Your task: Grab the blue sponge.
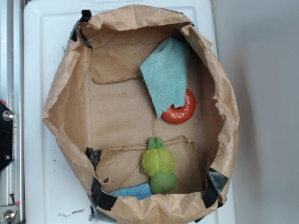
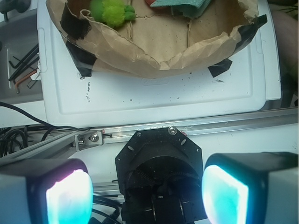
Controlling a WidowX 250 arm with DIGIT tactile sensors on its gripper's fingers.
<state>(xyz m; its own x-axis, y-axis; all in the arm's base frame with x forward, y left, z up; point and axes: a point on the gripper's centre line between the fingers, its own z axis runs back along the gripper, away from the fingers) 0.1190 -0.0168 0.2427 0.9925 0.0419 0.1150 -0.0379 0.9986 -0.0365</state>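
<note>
Exterior view: a brown paper bag (image 1: 60, 93), rolled down into an open tub, is sitting on a white board (image 1: 42, 56). The blue sponge (image 1: 131, 191) is lying flat at the near edge of the bag floor, partly hidden under the bag's near rim and touching the green plush toy (image 1: 159, 168) on its right. Farther in, a pale teal cloth (image 1: 166, 74) is draping over an orange ring (image 1: 182, 109). The arm is not appearing in this view.

Wrist view: the gripper (image 2: 147, 189) is hovering outside the bag, over the metal rail (image 2: 187, 127) and well apart from the sponge. Its fingers (image 2: 70, 196) are standing spread wide with nothing between them. The sponge is not showing here; only the plush toy (image 2: 111, 11), the cloth (image 2: 187, 4) and part of the orange ring are peeking over the rim.

Risks, as judged: the rim overhanging the sponge may be catching a finger during descent, and the adjoining toy may be getting pinched instead of the sponge.
</note>
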